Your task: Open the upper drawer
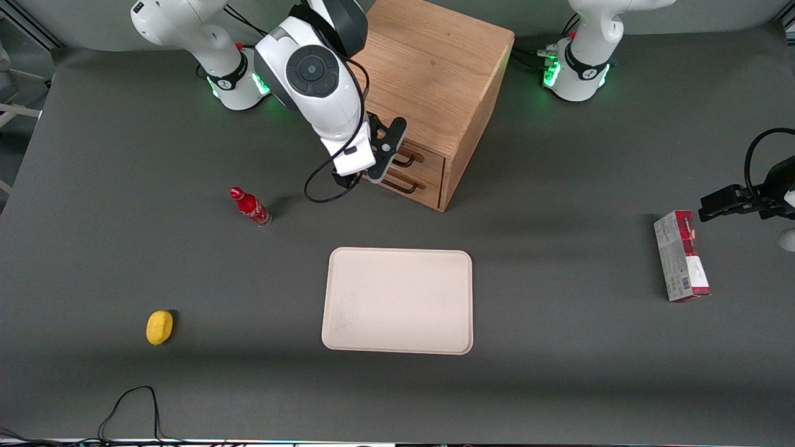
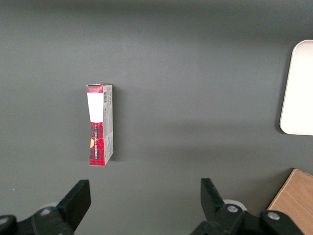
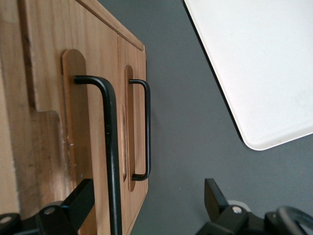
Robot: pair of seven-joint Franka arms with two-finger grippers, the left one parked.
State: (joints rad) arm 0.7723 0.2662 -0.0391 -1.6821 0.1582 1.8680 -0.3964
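The upper drawer (image 1: 417, 158) is not yet opened; the spread pincer (image 3: 146, 208) is placed around its handle (image 3: 111, 156), ungripped.

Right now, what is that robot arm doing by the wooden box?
The gripper is right in front of the wooden cabinet, with its fingers open around the black handle of the upper drawer. Both drawers look shut. It has not closed on the handle yet. A white tray lies nearer the camera.
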